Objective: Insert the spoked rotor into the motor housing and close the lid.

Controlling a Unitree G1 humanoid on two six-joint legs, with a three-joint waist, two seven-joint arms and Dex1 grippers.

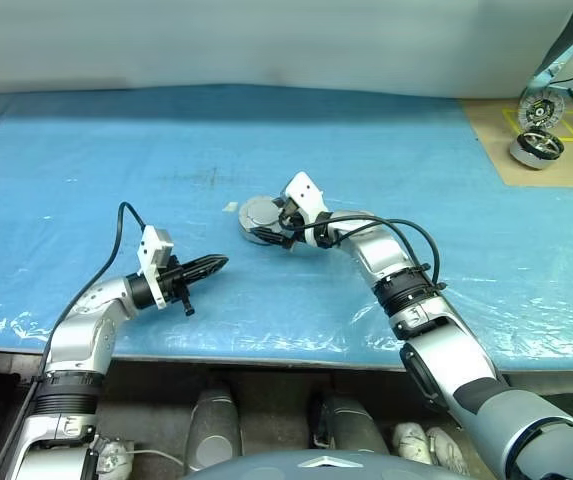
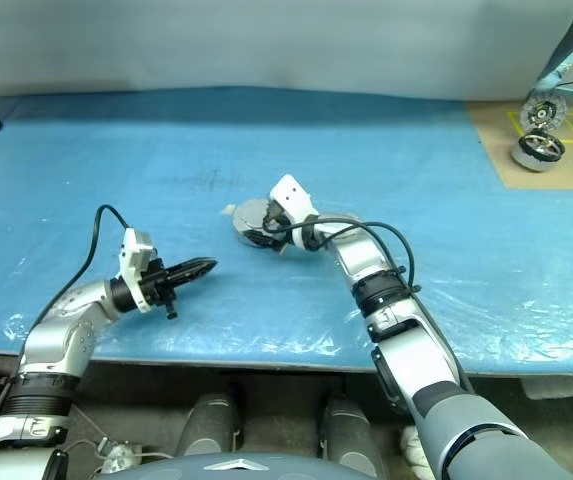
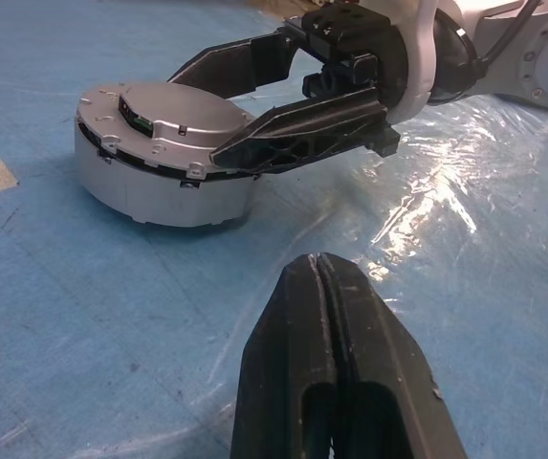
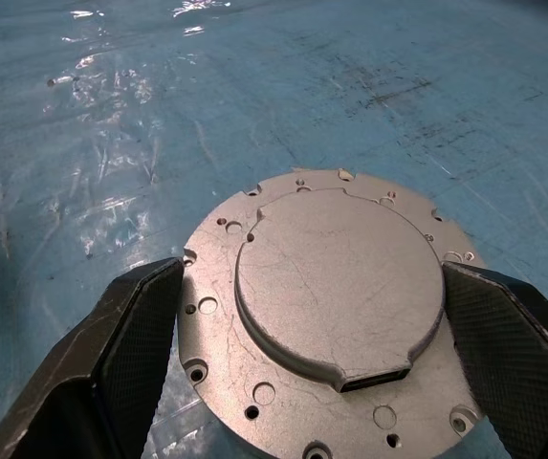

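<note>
Shut left gripper (image 3: 323, 287) idle near; wide-open right gripper (image 4: 312, 316) straddling the lid (image 4: 336, 287), gripping nothing.
Lid down on housing (image 3: 159, 186); likely final step: press to seat.

No readable text, labels, brands, numbers or signs anywhere.
</note>
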